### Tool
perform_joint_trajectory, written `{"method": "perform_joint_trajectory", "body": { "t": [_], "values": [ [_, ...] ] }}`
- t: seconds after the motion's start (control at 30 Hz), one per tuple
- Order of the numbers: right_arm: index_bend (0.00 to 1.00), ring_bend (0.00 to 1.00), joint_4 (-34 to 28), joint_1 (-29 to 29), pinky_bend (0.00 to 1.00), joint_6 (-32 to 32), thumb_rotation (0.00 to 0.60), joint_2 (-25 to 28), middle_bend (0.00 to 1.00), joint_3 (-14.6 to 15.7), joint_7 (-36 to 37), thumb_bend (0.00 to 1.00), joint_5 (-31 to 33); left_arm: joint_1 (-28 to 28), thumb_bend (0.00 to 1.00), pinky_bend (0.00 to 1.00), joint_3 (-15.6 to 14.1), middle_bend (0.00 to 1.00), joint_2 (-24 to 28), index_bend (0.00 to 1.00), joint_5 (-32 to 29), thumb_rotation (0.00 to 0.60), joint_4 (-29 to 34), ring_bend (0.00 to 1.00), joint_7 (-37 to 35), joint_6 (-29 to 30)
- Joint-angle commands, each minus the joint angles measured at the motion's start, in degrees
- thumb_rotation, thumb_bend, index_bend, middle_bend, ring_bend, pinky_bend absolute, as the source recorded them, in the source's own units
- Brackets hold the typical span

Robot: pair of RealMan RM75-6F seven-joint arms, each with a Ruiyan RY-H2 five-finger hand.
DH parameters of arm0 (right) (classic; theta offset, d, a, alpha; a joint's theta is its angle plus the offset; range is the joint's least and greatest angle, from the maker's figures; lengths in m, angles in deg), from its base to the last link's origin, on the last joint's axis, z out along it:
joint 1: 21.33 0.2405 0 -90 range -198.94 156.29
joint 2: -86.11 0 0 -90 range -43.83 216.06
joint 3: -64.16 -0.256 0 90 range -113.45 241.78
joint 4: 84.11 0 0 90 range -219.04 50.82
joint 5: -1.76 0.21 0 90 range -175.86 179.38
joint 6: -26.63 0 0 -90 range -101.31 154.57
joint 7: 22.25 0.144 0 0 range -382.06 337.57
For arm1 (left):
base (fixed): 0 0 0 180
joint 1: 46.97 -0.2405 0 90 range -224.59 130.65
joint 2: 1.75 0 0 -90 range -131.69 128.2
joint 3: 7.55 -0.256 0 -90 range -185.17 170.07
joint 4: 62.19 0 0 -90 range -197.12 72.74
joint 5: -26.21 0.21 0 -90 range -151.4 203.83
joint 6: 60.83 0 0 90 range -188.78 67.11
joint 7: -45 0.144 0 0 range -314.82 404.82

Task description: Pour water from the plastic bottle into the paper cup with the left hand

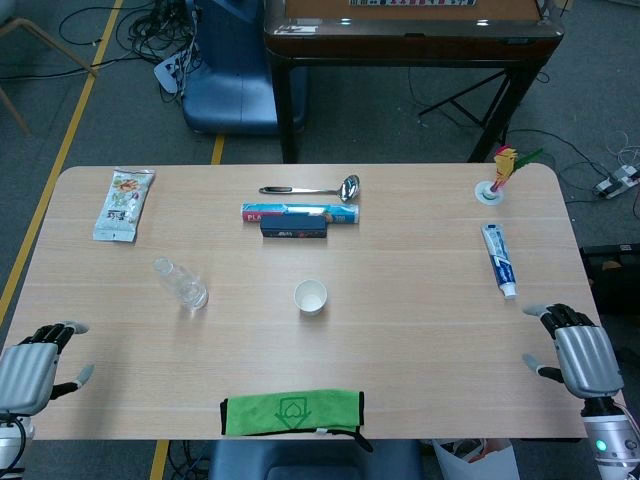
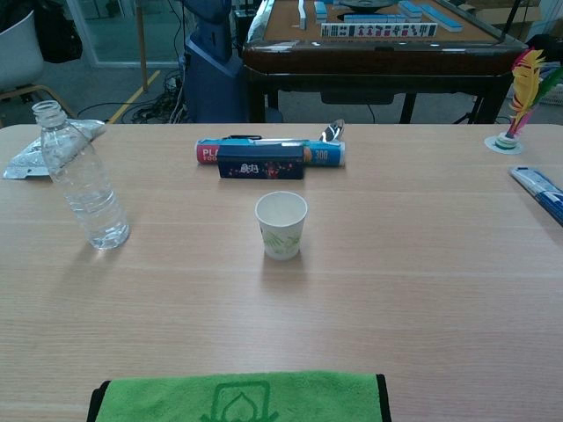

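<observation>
A clear plastic bottle (image 1: 180, 283) (image 2: 82, 180) stands upright without a cap on the left half of the table. A white paper cup (image 1: 311, 297) (image 2: 281, 224) stands upright near the table's middle, to the right of the bottle. My left hand (image 1: 30, 368) hovers over the near left corner of the table, open and holding nothing, well short of the bottle. At the near right edge hovers my right hand (image 1: 583, 355), open as well. Neither hand shows in the chest view.
A green cloth (image 1: 291, 411) lies at the front edge. Behind the cup are a dark box (image 1: 295, 227), a blue-and-red roll (image 1: 300, 211) and a metal ladle (image 1: 315, 188). A snack packet (image 1: 124, 203) lies far left, a toothpaste tube (image 1: 498, 258) and a feathered shuttlecock (image 1: 499, 176) right.
</observation>
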Motion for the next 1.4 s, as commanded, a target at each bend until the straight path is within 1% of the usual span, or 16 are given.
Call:
{"method": "perform_joint_trajectory", "body": {
  "t": [0.03,0.13,0.23,0.3,0.4,0.5,0.6,0.67,0.77,0.87,1.1,1.4],
  "values": [
    [0.32,0.27,-0.2,0.2,0.41,0.1,0.6,-0.1,0.35,0.0,-0.3,0.05,-0.1,-0.1,0.2,0.49,-0.1,0.33,0.0,0.34,0.0,0.6,-0.2,0.31,0.1,0.1],
    [0.32,0.27,-0.8,0.5,0.41,0.2,0.6,0.0,0.35,0.0,-0.6,0.05,-0.7,-0.3,0.2,0.49,0.0,0.33,0.0,0.34,-0.1,0.6,-0.3,0.31,-0.1,0.3],
    [0.32,0.27,-1.1,0.7,0.41,0.3,0.6,0.1,0.35,0.0,-0.3,0.05,-1.0,-0.3,0.2,0.5,0.1,0.33,0.0,0.33,0.0,0.6,-0.4,0.31,-2.7,0.2],
    [0.32,0.27,-1.1,0.8,0.41,0.4,0.6,0.2,0.35,-0.2,-0.3,0.05,-0.7,-0.1,0.2,0.5,0.5,0.33,-0.4,0.32,0.7,0.6,-1.0,0.31,-5.2,0.5],
    [0.32,0.27,-0.9,0.9,0.41,0.8,0.6,0.2,0.35,-0.3,0.0,0.05,-0.1,0.1,0.2,0.51,1.6,0.32,-1.5,0.3,0.5,0.6,-2.1,0.31,-11.4,0.8],
    [0.32,0.27,-1.0,1.1,0.41,1.0,0.6,0.5,0.35,-0.5,0.3,0.05,0.1,0.7,0.2,0.52,2.3,0.27,-1.6,0.22,-0.9,0.6,-2.2,0.3,-15.1,-0.8],
    [0.32,0.27,-1.2,1.1,0.41,0.7,0.6,0.7,0.35,-0.7,0.6,0.05,0.0,1.8,0.13,0.51,3.1,0.17,-1.8,0.04,-2.1,0.6,-2.7,0.26,-16.5,-2.8],
    [0.32,0.27,-1.2,1.1,0.41,0.6,0.6,0.8,0.35,-0.8,0.9,0.05,0.1,2.7,0.1,0.49,3.8,0.12,-2.2,0.0,-3.1,0.6,-2.5,0.23,-17.2,-4.1],
    [0.32,0.27,-1.1,1.2,0.41,0.7,0.6,0.9,0.35,-1.0,1.1,0.05,0.5,4.1,0.06,0.43,5.0,0.06,-2.6,0.0,-4.8,0.6,-1.9,0.18,-20.4,-6.8],
    [0.32,0.27,-1.0,1.2,0.41,1.0,0.6,1.0,0.35,-1.0,1.3,0.05,0.9,5.9,0.04,0.39,6.1,0.03,-2.3,0.0,-7.3,0.6,-1.5,0.14,-23.4,-10.8],
    [0.32,0.27,-0.8,1.2,0.41,0.9,0.6,1.4,0.35,-1.2,2.5,0.05,1.2,10.2,0.01,0.36,8.6,0.01,-4.2,0.0,-11.6,0.6,-2.9,0.1,-26.3,-17.7],
    [0.32,0.27,-0.8,1.0,0.41,0.5,0.6,1.9,0.35,-1.2,3.7,0.05,1.1,14.6,0.01,0.36,10.3,0.01,-8.4,0.0,-14.2,0.6,-6.2,0.09,-25.5,-21.8]
  ]
}}
